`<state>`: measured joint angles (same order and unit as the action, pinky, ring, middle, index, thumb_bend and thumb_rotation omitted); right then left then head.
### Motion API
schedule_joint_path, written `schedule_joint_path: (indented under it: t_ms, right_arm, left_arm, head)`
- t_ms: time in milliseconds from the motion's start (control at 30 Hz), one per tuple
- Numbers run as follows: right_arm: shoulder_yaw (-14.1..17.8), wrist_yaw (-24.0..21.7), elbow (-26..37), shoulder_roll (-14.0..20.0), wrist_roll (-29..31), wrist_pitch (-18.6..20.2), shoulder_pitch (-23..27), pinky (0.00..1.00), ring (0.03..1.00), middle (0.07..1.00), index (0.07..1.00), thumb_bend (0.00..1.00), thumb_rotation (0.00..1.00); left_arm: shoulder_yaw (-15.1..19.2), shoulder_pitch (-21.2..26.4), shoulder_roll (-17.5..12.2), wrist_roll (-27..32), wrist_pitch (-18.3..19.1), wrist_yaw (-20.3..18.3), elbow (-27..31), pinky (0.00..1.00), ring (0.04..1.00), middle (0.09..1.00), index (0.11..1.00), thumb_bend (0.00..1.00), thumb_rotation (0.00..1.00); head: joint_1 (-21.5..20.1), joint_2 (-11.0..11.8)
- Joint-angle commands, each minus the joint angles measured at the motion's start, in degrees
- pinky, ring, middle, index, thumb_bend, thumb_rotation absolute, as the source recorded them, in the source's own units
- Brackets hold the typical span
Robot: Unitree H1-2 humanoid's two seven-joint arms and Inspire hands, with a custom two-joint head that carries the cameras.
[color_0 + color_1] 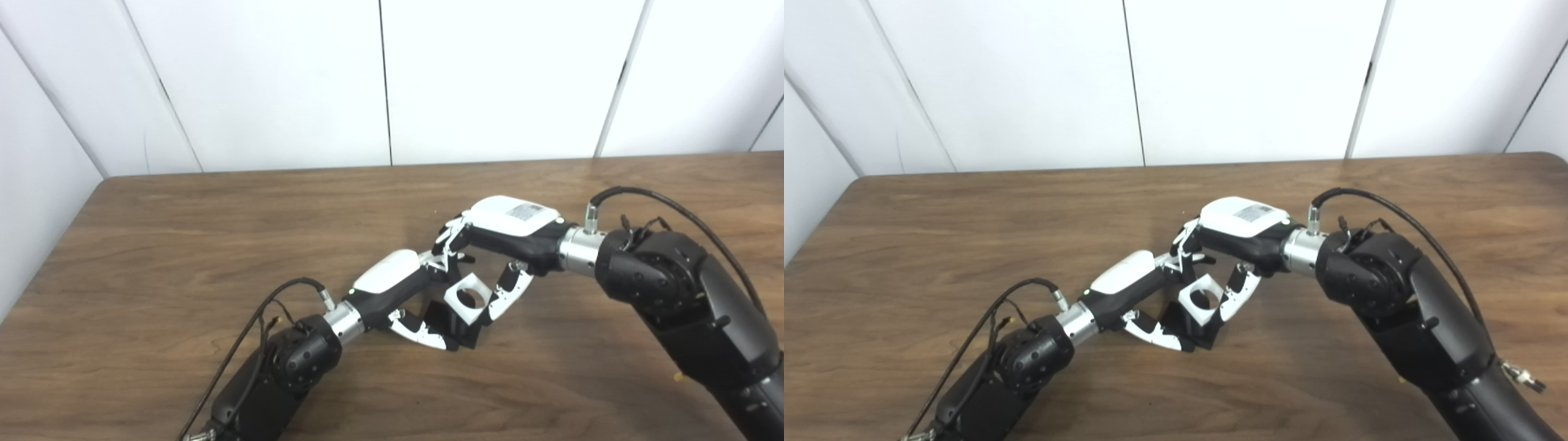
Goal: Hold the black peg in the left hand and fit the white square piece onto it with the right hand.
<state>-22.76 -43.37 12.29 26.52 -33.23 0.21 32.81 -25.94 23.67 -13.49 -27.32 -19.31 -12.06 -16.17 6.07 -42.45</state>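
Note:
My left hand [404, 291] comes in from the lower left and is shut on the black peg [453, 327], whose dark base shows between its thumb and fingers, low over the wooden table [184, 245]. My right hand [502, 245] reaches in from the right and is shut on the white square piece [468, 298], which has a round hole in its middle. The white piece sits directly against the top of the black peg; the peg's tip is hidden behind it. The fingers of both hands meet closely above the piece. The same scene shows in the right eye view, with the white piece [1203, 300].
The table's back edge runs along white wall panels [380, 79]. Its left edge [49, 257] is near the left wall. Black cables loop off both wrists, one on the right wrist [667, 205].

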Motion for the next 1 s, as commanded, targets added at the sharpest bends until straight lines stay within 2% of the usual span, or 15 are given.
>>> schedule_joint_path:
  t_ms: [0, 433, 667, 967]
  right_arm:
    - [1.2, 0.9, 1.2, 0.6, 0.0, -0.2, 2.6, 0.94, 0.896, 0.808, 0.480, 0.52, 0.14]
    - [0.7, 0.9, 1.1, 0.3, -0.3, -0.2, 2.3, 0.93, 0.892, 0.805, 0.480, 0.52, 0.14]
    - [-0.1, 0.4, 1.7, -2.1, -0.7, 1.7, 4.1, 0.94, 0.898, 0.802, 0.482, 0.52, 0.14]
    - [-0.9, 0.0, 1.6, -3.3, -1.3, 1.3, 4.5, 0.92, 0.892, 0.796, 0.482, 0.52, 0.14]
  left_arm:
    - [-0.5, 0.0, -1.3, -1.7, 0.9, -1.9, 0.3, 0.97, 1.000, 0.933, 0.494, 0.52, 0.08]
    - [-0.6, 0.5, -0.5, -1.4, 0.7, -1.7, -0.4, 0.97, 1.000, 0.932, 0.493, 0.52, 0.08]
    - [-1.1, 0.6, -0.2, -2.4, 0.0, -0.8, -1.1, 0.95, 1.000, 0.929, 0.494, 0.52, 0.08]
    - [-1.3, 0.7, -0.2, -2.6, 0.4, -0.7, -1.0, 0.95, 1.000, 0.933, 0.494, 0.52, 0.08]
  head:
    - [0.1, -0.1]
    - [0.3, 0.1]
    - [0.3, -0.2]
    - [0.7, -0.5]
